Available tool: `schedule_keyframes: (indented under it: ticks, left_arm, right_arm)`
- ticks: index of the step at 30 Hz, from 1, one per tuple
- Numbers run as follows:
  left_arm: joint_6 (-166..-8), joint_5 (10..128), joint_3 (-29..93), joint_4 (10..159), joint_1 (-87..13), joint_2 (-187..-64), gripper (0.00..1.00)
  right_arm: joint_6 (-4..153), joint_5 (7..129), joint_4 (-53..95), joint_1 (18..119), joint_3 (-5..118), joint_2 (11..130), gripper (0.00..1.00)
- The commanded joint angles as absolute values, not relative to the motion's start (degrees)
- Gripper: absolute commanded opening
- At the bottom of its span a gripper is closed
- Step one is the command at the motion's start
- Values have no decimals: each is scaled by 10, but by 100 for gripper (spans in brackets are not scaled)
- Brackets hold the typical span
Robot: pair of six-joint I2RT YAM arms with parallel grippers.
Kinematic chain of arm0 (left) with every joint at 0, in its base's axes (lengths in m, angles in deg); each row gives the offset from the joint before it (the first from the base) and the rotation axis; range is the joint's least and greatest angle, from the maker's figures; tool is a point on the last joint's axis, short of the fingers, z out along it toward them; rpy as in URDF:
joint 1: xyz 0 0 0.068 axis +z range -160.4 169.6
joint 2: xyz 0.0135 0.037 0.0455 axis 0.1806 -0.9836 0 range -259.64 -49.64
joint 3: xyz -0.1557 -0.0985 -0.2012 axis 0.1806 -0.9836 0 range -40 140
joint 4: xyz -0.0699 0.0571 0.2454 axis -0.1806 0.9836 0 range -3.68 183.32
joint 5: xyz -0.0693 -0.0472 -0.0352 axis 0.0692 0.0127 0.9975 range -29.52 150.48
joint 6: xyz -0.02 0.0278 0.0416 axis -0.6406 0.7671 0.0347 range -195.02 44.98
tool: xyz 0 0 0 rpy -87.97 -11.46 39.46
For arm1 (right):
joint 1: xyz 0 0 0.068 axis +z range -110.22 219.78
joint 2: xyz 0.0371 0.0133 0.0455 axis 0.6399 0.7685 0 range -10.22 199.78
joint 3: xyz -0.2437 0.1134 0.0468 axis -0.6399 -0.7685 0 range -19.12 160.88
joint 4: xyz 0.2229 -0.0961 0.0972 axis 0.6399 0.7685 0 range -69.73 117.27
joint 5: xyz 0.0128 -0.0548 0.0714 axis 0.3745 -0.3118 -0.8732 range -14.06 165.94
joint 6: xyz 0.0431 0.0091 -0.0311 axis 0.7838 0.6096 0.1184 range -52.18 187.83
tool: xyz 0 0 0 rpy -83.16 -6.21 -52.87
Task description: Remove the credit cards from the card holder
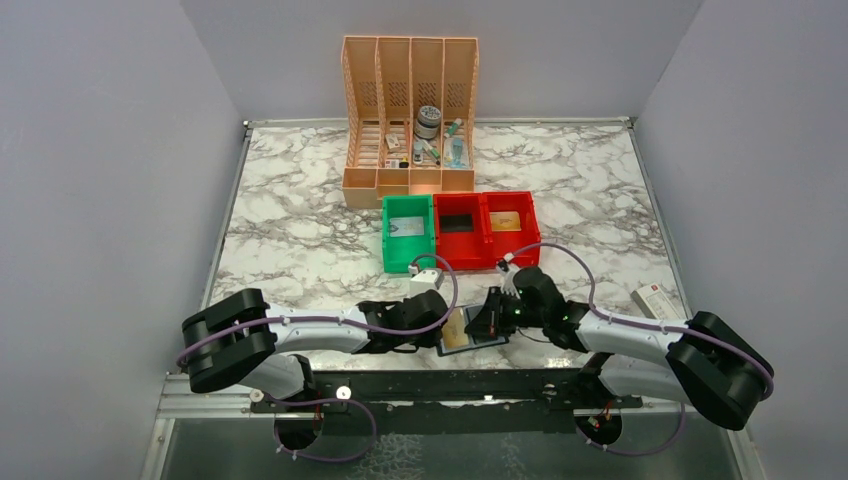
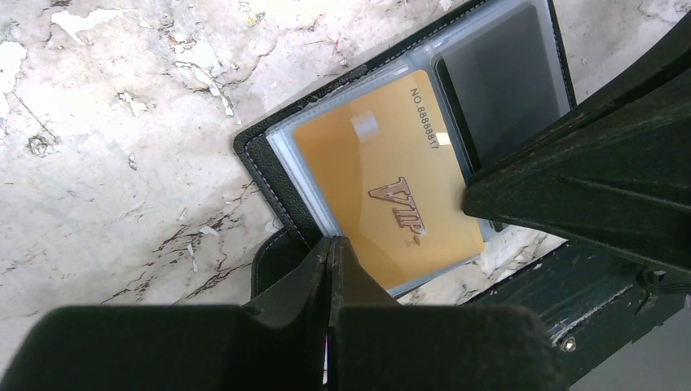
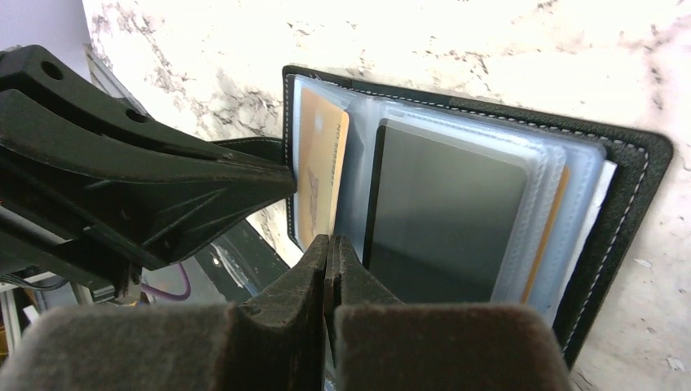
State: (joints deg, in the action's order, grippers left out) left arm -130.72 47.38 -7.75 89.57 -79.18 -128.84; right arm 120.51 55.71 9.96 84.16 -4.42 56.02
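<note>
Glossy plastic card (image 2: 383,187), leathery card holder (image 2: 275,183)

From above, the left gripper (image 1: 438,336) and right gripper (image 1: 484,325) cover part of the card holder (image 1: 476,346). Up close, the right one's black body hides 1 corner of the dark grey card (image 2: 501,90). The small contents of the peach organiser (image 1: 362,186) are too tiny to name.

Black card holder (image 2: 262,156), gold card (image 2: 383,183), marbled table (image 2: 122,163)

Left pincer (image 2: 332,242) and right pincer (image 3: 328,240) closed, tips seemingly near.
</note>
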Motion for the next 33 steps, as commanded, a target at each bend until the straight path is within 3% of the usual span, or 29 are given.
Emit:
schedule_keyframes:
  ticks: [1,33]
  left_arm:
    - [-1306,448,-76,920,-796,-1301,0]
    - [-1305,446,-71,941,-796,-1303,0]
  right_arm:
    - [1202,541,79,837,-57,553,1]
    - [1138,520,162,768,-46,524,1]
